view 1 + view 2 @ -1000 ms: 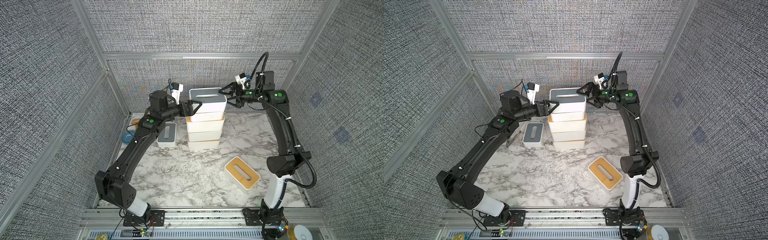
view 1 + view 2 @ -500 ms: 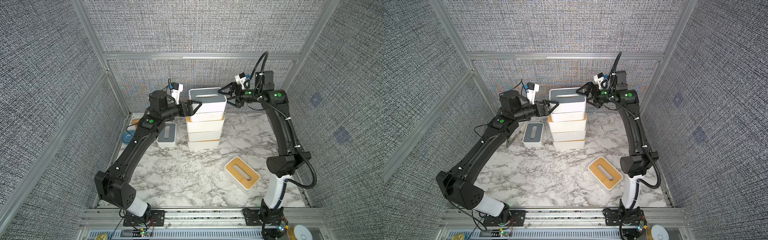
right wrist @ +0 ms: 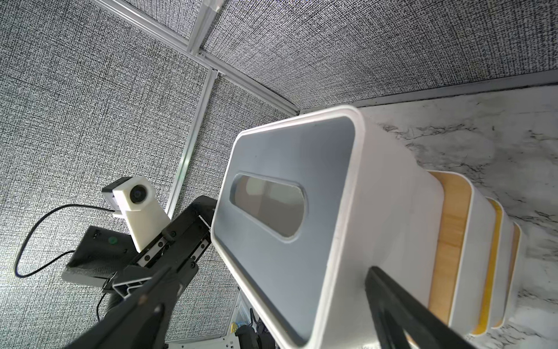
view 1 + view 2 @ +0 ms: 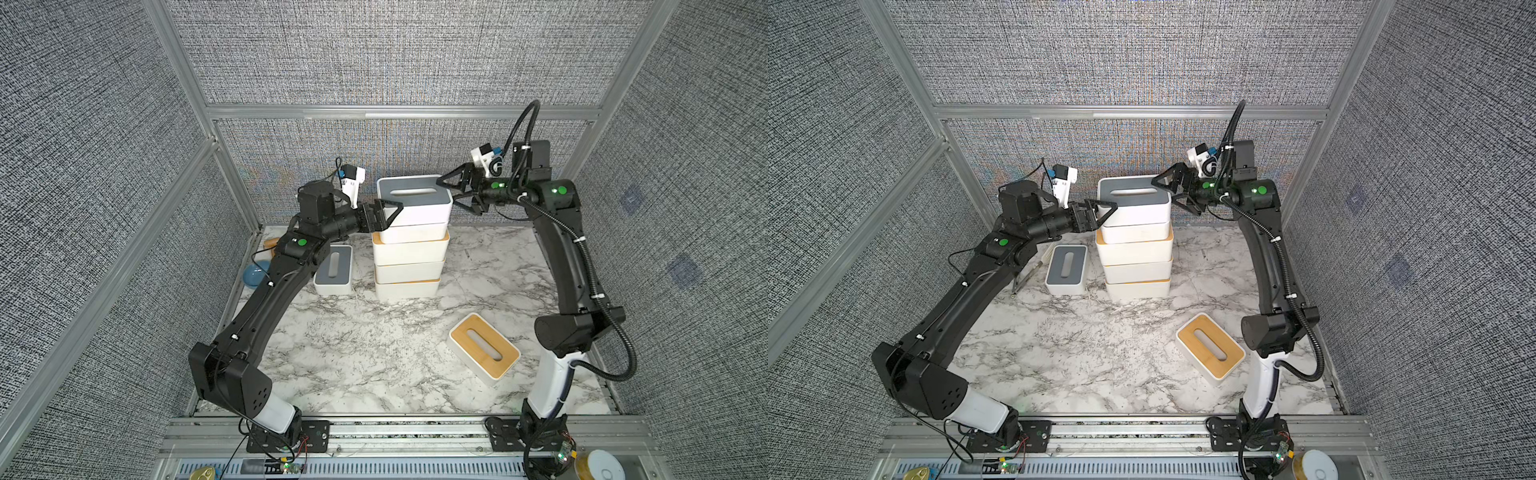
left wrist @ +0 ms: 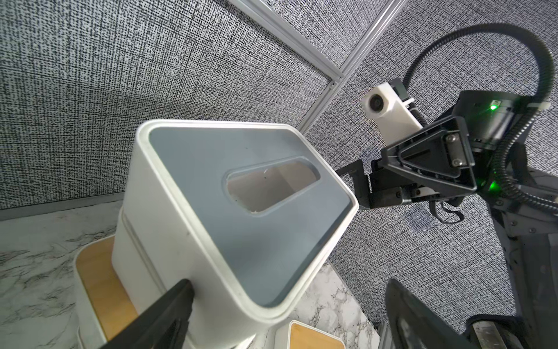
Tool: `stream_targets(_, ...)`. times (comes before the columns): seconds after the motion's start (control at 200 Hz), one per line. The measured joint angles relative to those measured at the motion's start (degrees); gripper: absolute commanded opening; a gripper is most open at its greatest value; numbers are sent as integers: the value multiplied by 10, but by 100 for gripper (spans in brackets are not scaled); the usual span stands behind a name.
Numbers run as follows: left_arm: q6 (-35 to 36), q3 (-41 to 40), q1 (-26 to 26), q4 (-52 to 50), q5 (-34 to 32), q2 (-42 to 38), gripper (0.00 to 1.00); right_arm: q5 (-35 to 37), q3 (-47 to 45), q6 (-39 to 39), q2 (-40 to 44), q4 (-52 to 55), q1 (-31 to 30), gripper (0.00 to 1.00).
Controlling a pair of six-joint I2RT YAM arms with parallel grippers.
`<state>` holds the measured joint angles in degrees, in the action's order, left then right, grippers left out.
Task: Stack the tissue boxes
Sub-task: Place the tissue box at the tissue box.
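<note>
Likely light, rigid, slick-walled, so best pressed at both short ends: grey box [image 4: 413, 199] atop the stack [image 4: 409, 266], with left gripper [image 4: 390, 216] and right gripper [image 4: 446, 190] spread wide at those ends, clamped on nothing.

Seven white rectangular rounded-corner tissue boxes [image 4: 409, 251]: five in one stack, two single on the marble table [image 4: 353, 353]. Two grey slotted lids [image 4: 411, 193] show, and four tan bamboo lids [image 4: 484, 347]; one lid is hidden in the stack. One round blue bowl [image 4: 253, 276]. Two black robot arms [image 4: 266, 307].
</note>
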<state>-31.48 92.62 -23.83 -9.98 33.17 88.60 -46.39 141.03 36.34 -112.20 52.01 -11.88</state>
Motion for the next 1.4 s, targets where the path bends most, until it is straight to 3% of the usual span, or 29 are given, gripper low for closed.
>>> stream_targets(1.18, 43, 17, 6, -51, -43, -42, 99, -13, -12, 9, 22, -12, 25, 99)
stream_targets(1.401, 45, 19, 6, -51, -18, -25, 100, -12, -19, 3, 35, -12, 28, 99)
